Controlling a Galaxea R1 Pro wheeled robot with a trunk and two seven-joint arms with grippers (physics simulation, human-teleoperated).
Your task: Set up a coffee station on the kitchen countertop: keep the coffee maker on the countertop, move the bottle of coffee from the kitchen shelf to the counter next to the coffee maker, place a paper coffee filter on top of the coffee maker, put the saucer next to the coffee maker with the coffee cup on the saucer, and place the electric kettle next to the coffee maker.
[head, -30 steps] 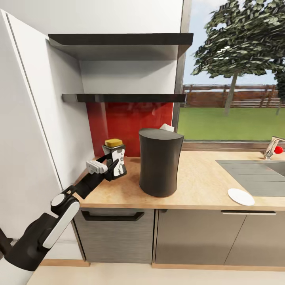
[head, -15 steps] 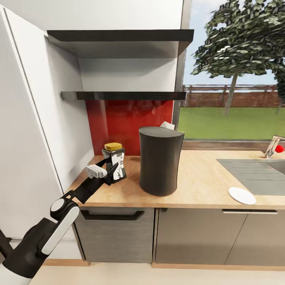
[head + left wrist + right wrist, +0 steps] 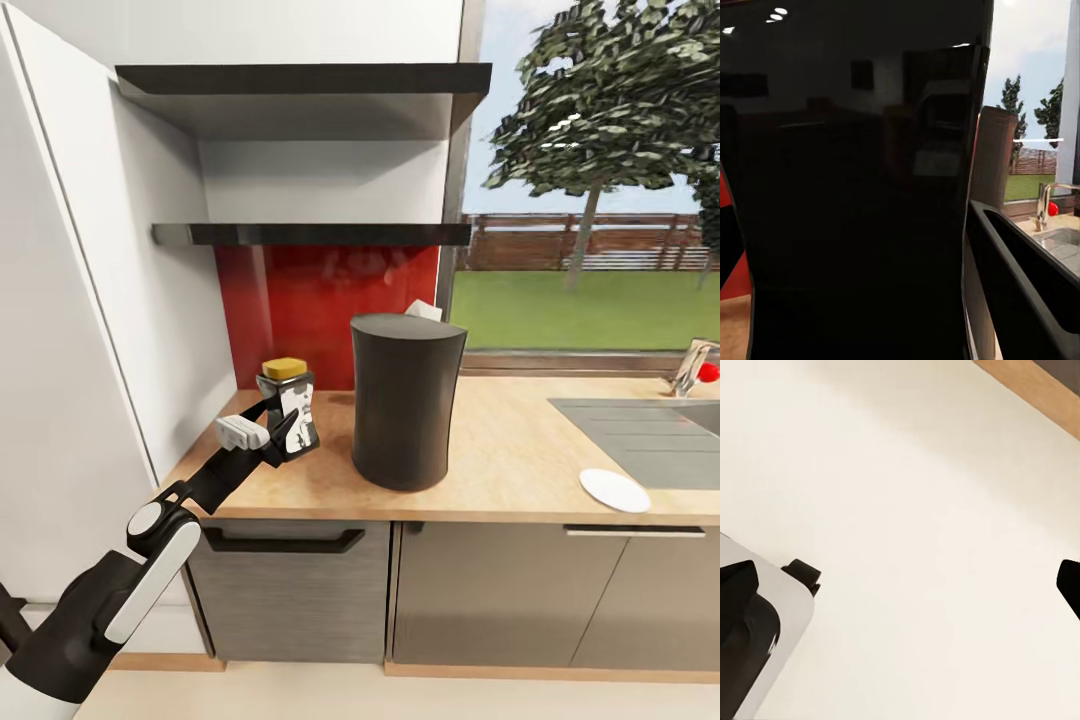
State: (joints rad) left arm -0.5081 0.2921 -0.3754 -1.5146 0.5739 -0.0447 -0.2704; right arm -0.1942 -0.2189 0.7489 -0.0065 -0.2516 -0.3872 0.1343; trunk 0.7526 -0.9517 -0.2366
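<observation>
Since a second ago our whole head view has tilted a touch, so the shelves sit higher in it, but the real change is small: the bottle of coffee (image 3: 291, 407) has come down a bit toward the kitchen countertop (image 3: 500, 470) and now looks to be resting on it or just above; we can't tell which.

Going by size: the countertop runs left to right, with the sink set into it at the far right. The coffee maker (image 3: 405, 400) stands upright near the middle, and a white scrap showing behind its top is probably the paper coffee filter (image 3: 424, 311). The bottle sits just left of the coffee maker, not touching. The saucer (image 3: 614, 491) lies well to the right, near the front edge.

Our left gripper (image 3: 283, 432) is clamped on the bottle, and the left wrist view is mostly dark jar. Right gripper: open and empty.

We'd say the bottle step is nearly done; letting go is next.
</observation>
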